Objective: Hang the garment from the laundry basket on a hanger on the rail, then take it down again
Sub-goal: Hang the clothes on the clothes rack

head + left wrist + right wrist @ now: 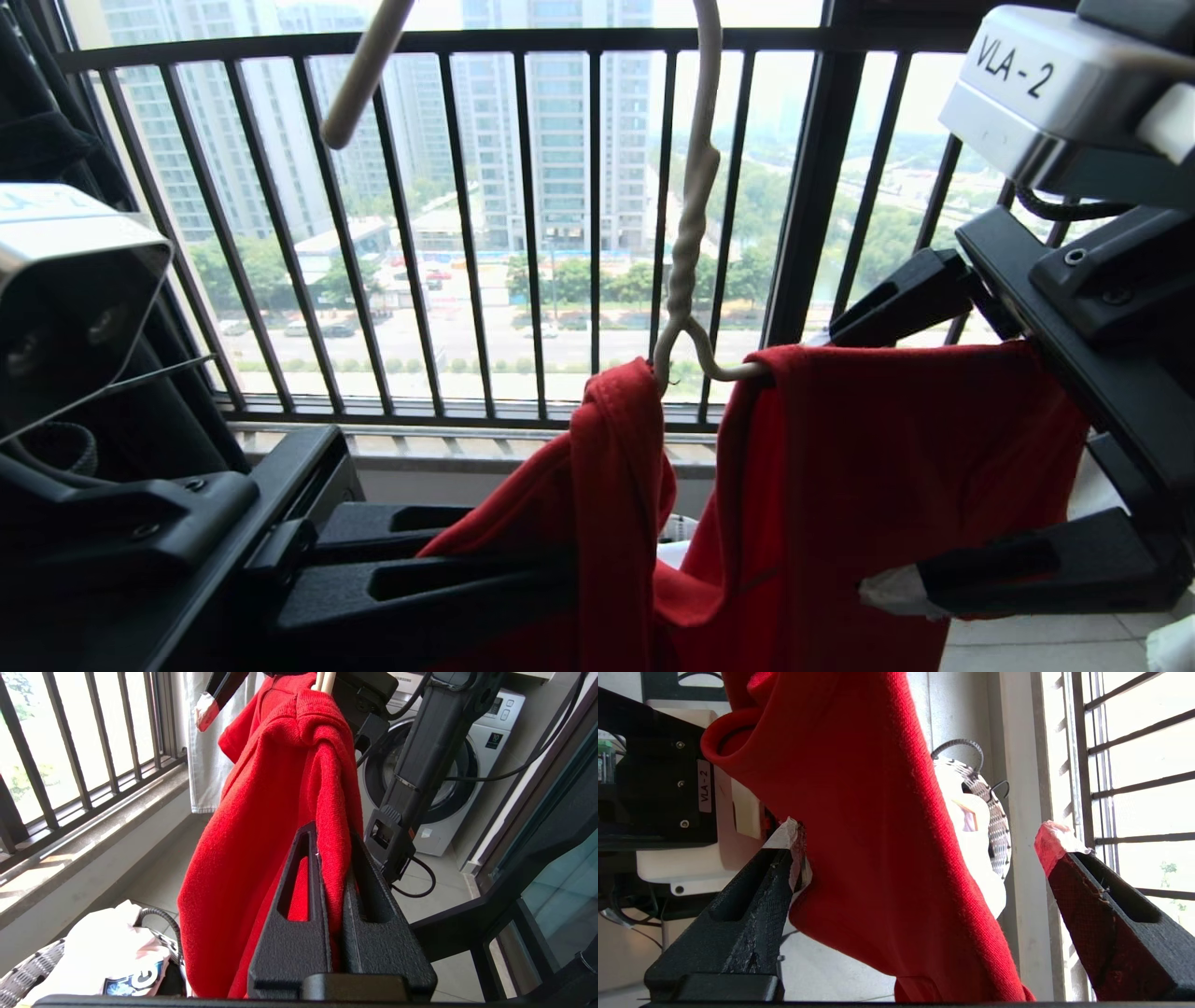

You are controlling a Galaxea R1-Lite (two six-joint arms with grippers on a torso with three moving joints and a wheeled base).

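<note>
Clamped on a fold of the red garment (pixel 261 826), the left gripper (pixel 334 896) steadies it while the right gripper (pixel 920 858) straddles it, jaws apart; garment is on the hanger (pixel 686 271), rail unseen, laundry basket (pixel 28 970) below, take-down still pending.

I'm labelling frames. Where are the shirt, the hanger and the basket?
shirt (pixel 887 467), head view, broad red panel.
hanger (pixel 689 238), head view, twisted neck.
basket (pixel 28 973), left wrist view, woven rim.
</note>
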